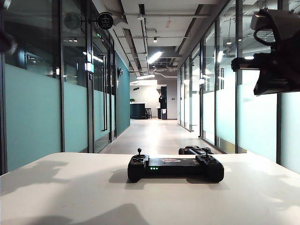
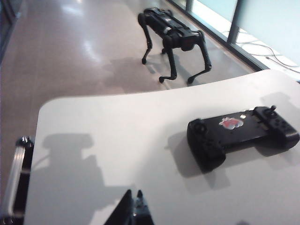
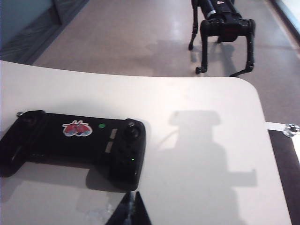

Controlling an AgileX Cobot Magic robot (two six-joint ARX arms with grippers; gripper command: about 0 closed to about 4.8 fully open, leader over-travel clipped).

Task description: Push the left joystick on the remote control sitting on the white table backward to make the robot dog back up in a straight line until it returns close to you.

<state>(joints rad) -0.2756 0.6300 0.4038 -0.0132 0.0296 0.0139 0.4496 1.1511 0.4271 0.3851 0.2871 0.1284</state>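
The remote control [image 1: 175,167] lies near the far edge of the white table [image 1: 70,197], its left joystick [image 1: 139,152] upright; the robot dog [image 2: 172,39] stands on the floor just beyond. Left gripper [image 2: 135,200] and right gripper [image 3: 131,202], both with fingertips together and empty, hang above the table's near side, clear of the controller.

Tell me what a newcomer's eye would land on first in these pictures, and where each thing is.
First, the wide black gamepad-shaped remote control with a reddish logo, lying alone near the far edge of the broad matte white table. Next, the small dark four-legged robot dog standing on the shiny corridor floor just beyond that edge. Both hands hang clear above the table, the left hand and right hand shut, touching nothing.
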